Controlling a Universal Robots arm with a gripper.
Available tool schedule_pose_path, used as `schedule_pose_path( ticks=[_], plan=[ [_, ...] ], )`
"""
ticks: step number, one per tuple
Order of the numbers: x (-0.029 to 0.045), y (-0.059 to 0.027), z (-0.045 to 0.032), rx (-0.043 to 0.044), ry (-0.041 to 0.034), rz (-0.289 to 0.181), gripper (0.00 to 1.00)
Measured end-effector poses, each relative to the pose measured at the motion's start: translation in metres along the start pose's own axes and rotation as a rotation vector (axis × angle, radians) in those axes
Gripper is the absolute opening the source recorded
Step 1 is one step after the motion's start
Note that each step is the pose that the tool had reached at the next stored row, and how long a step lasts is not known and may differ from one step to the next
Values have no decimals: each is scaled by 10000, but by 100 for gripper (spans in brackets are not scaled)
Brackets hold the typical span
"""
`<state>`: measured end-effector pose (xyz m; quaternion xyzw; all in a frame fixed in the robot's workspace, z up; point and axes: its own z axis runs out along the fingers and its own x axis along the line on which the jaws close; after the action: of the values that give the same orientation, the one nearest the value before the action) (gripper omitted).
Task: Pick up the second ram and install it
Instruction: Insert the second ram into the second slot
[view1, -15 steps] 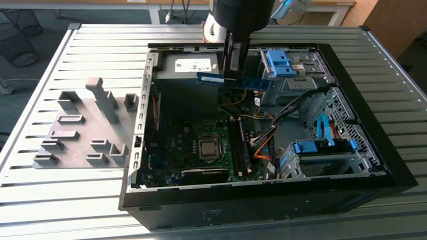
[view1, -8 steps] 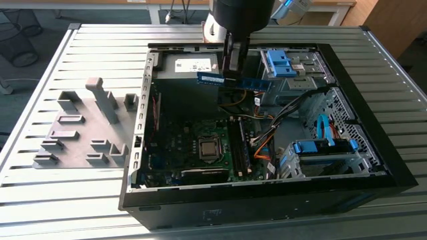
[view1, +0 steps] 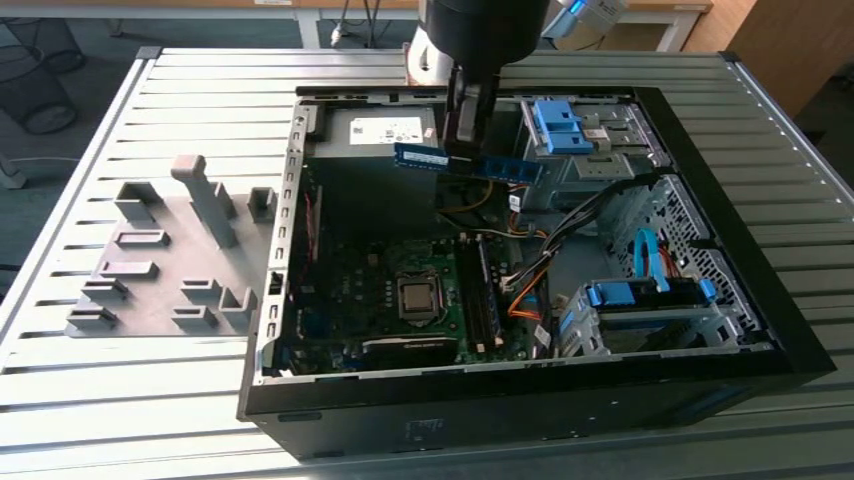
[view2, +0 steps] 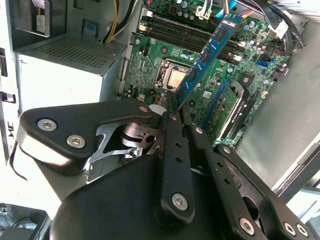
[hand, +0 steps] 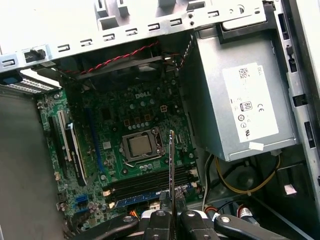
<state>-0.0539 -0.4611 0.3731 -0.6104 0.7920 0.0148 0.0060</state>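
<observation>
the tool (view1: 470, 150) is clamped on the second ram (view1: 467, 163), a thin flat circuit-board stick with black chips and a pale label, held in the air above the open computer case (view1: 747, 330) and near the grey power supply box (view1: 380, 130). in the exterior view the stick lies roughly level, its two ends jutting out either side of the dark fingers, which cover its middle. in the second wrist view the second ram (view2: 207, 55) shows its broad face, blue-green and lined with square chips, slanting away from the matte black linkage bars of the tool (view2: 175, 107) — the lower end is hidden between them. in the first wrist view it appears edge-on as a thin dark sliver (hand: 171, 170) rising from the closed tool (hand: 171, 212), over the green motherboard (hand: 125, 125) with its square metal processor socket (hand: 140, 145) and long dark memory slots (hand: 150, 182). another module seems to sit already in one slot, though that is hard to make out. beside the case, on the ribbed metal counter (view1: 160, 400), rests a flat grey plastic plate with upright holder blocks (view1: 174, 250). blue plastic drive brackets (view1: 647, 292) stand at the case's far side, with tangled cables partly hidden beneath.
</observation>
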Motion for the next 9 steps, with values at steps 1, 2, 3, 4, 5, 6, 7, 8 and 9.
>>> schedule_pose_path(
  ticks=[1,2,3,4,5,6,7,8,9],
  plan=[
    [0,0,0,0,0,26,14],
    [0,0,0,1,-1,50,14],
    [0,0,1,2,-1,73,14],
    [0,0,1,3,-2,95,14],
    [0,0,1,3,-2,114,14],
    [0,0,1,4,-2,134,14],
    [0,0,1,4,-3,156,14],
    [0,0,1,5,-3,177,14],
    [0,0,1,6,-3,199,14]
  ],
)
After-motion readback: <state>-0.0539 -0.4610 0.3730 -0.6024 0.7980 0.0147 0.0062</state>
